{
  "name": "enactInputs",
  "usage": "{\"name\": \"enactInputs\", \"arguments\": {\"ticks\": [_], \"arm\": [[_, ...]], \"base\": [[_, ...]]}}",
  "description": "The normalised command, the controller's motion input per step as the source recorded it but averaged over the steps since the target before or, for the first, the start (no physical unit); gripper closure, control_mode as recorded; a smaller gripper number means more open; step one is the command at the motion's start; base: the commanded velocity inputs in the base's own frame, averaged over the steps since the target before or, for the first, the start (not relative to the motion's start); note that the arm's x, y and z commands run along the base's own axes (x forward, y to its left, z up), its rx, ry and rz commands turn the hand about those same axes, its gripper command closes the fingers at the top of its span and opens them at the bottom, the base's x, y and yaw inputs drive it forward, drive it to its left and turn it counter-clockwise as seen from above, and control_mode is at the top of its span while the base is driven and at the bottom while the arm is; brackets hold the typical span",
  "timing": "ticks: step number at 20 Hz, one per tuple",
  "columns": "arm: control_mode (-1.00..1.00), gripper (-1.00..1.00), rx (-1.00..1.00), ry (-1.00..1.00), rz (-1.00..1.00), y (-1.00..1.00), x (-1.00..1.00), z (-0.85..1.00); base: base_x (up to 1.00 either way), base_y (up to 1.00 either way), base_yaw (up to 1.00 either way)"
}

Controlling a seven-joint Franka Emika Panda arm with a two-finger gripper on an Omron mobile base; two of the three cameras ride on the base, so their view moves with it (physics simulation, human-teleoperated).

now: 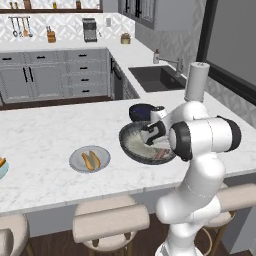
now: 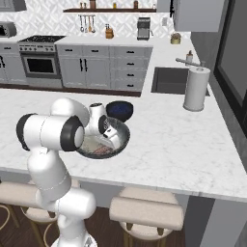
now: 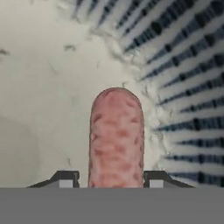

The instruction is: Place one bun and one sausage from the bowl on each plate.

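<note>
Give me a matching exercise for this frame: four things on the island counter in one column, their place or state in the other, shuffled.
Things:
1. sausage
2. grey plate
3. navy bowl
4. paper towel roll

Places or states:
a. upright beside the sink
b. just behind the wide dark bowl
c. between the fingers of the end effector, inside the wide bowl
d. holding a bun

Pairs: 1-c, 2-d, 3-b, 4-a
</note>
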Motion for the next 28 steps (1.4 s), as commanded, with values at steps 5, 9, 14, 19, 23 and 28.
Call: {"name": "enactInputs", "arguments": {"ticks": [5,9,14,19,23,28], "arm": [[-1.00,1.00,0.00,-0.05,0.00,0.04,-0.04,0.13],[-1.00,1.00,0.04,-0.32,0.00,0.10,-0.09,0.96],[-1.00,1.00,0.13,-0.34,0.03,0.82,0.00,1.00],[-1.00,1.00,0.01,-0.08,0.14,1.00,0.03,0.80],[-1.00,1.00,-0.01,0.12,0.49,1.00,-0.02,0.40],[-1.00,1.00,-0.10,0.14,0.67,0.98,-0.23,0.16]], "base": [[0.00,0.00,0.00],[0.00,0.00,0.00],[0.00,0.00,0.00],[0.00,0.00,0.00],[0.00,0.00,0.00],[0.00,0.00,0.00]]}}
